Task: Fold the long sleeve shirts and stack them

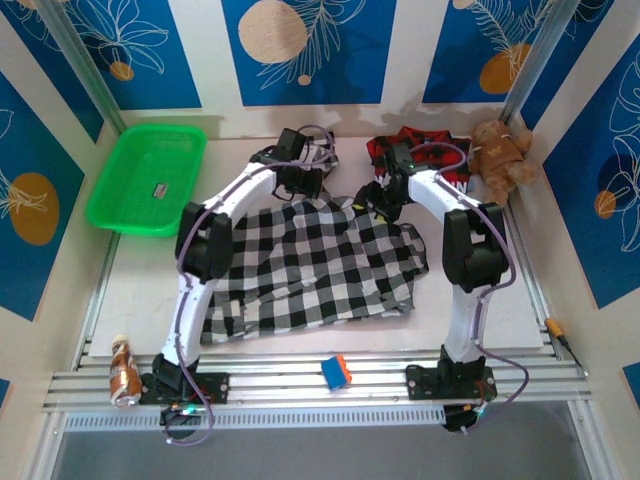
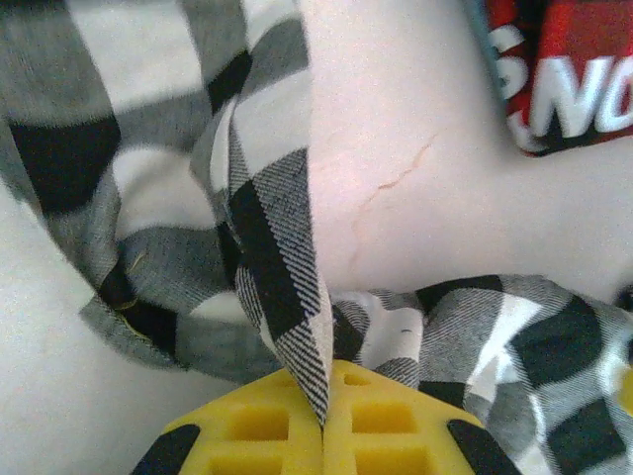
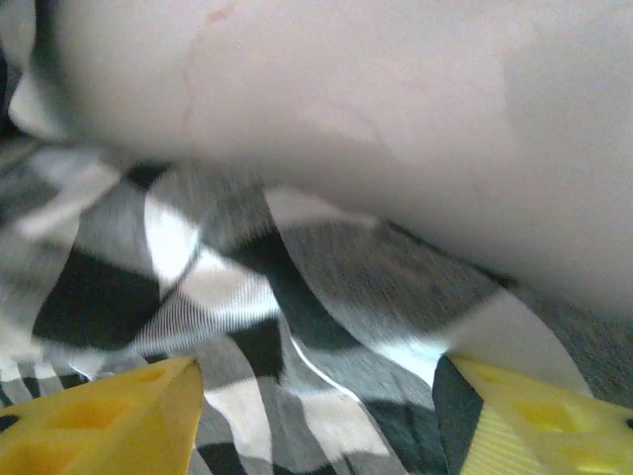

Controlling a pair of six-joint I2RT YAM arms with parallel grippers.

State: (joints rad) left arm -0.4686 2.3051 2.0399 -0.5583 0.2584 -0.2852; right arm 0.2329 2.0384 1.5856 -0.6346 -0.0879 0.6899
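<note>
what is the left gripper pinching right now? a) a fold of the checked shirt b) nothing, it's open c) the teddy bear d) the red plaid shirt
a: the left wrist view shows the left gripper with jaws shut on a raised fold of the checked shirt

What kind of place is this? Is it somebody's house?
Probably a robot test booth, not a house: robot arms bolted to a metal rail, blue patterned wall panels around a table, and a checked shirt laid out.
</note>
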